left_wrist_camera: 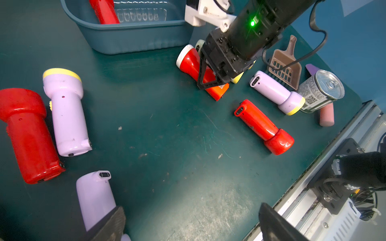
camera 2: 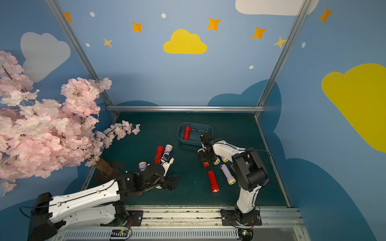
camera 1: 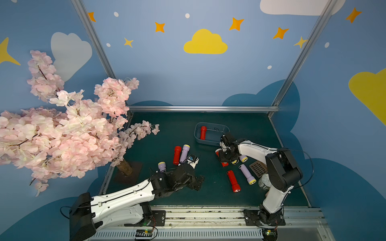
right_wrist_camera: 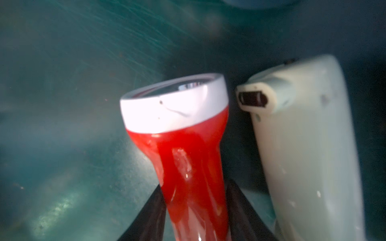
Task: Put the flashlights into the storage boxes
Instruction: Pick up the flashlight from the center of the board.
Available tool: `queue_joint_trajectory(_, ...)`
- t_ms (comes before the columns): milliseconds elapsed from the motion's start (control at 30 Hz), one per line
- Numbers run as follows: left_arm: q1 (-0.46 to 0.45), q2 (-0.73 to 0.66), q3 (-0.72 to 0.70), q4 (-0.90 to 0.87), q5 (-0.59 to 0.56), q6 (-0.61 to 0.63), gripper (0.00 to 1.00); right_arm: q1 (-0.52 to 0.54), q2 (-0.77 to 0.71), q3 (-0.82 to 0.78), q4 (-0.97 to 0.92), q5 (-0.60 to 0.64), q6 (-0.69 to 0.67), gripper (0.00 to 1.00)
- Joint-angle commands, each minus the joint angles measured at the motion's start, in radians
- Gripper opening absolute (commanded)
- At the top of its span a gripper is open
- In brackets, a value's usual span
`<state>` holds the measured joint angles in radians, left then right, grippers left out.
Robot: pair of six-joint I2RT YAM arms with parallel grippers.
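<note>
Nearest the right wrist lens, a red flashlight with a white head ring [right_wrist_camera: 188, 162] is seen clasped by the right gripper [left_wrist_camera: 211, 80], whose dark fingers [right_wrist_camera: 152, 210] are pressed to both flanks of its handle. It is not yet raised from the green mat [camera 1: 167, 129], so the grasp is judged made and the lift not begun. Just beside it a pale yellow flashlight [right_wrist_camera: 302, 146] is laid, close enough to be nudged. Near this pair the blue-grey storage bin [camera 1: 197, 134] is set, with one red flashlight [camera 1: 203, 133] already inside. A plain red flashlight [camera 1: 233, 181] and a lilac flashlight [camera 1: 247, 173] are left on the mat towards the arm's base, and a red-and-lilac pair [camera 1: 180, 154] well apart from them. The left gripper [camera 1: 198, 183] is held spread wide, with nothing between its jaws. A straight lift clear of the pale neighbour, then a short carry over the bin's near wall, is judged to be called for next
</note>
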<state>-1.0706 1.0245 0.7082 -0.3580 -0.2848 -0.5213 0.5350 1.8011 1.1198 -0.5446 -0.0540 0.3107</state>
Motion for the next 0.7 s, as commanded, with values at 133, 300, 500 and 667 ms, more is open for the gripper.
queue_joint_trajectory(133, 0.011, -0.014, -0.008, -0.013, 0.0, 0.015, 0.99, 0.016, 0.029, 0.016, -0.048, 0.012, 0.008, 0.47)
queue_joint_trajectory(300, 0.011, -0.033, -0.011, -0.026, -0.006, 0.015, 0.99, 0.025, 0.044, 0.041, -0.074, 0.021, 0.013, 0.33)
queue_joint_trajectory(500, 0.012, -0.066, -0.009, -0.041, -0.015, 0.022, 0.99, 0.05, -0.004, 0.049, -0.118, 0.05, 0.028, 0.31)
queue_joint_trajectory(667, 0.014, -0.084, -0.004, -0.054, -0.019, 0.032, 0.99, 0.065, -0.081, 0.052, -0.148, 0.045, 0.048, 0.31)
